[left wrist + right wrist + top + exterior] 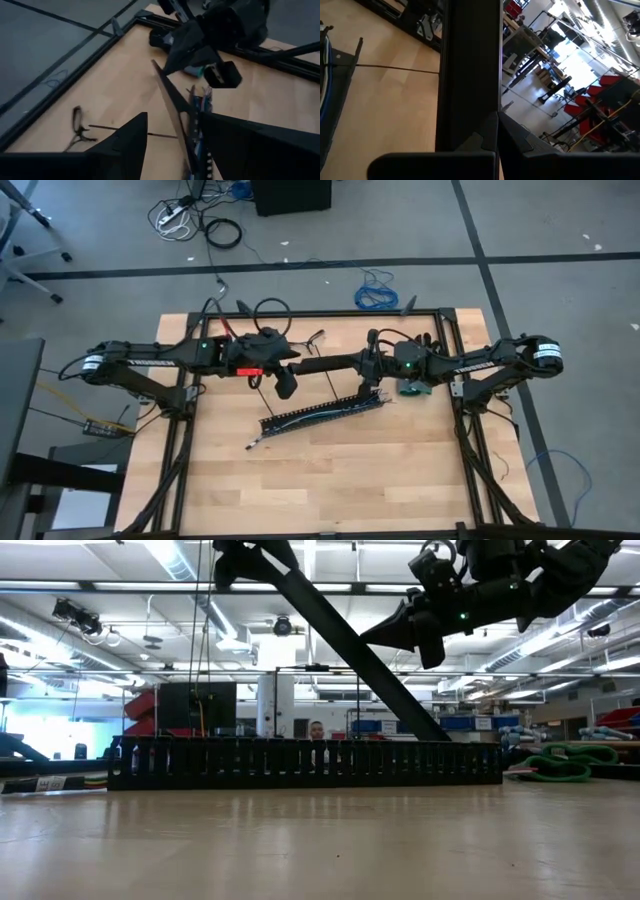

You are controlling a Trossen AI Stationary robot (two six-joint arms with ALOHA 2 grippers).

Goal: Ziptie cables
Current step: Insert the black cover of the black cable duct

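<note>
Black plastic is what both claws are busy with: the right claw (363,365) is clamping one end of a wide black strip (325,364) above the middle of the surface (350,475). The left claw (285,383) is standing half apart around the other end, not pinching it as far as I can tell. If the right claw slips, the strip is likely dropping onto the perforated duct (310,416) lying just nearer, jolting the cables (201,102) out of it. The cables are lying inside that duct, thin blue and pale strands splaying at its right end. Two zipties (395,67), needle-thin and black, are running out from the duct's far side, untouched, so the bundle is looking unfastened.
</note>
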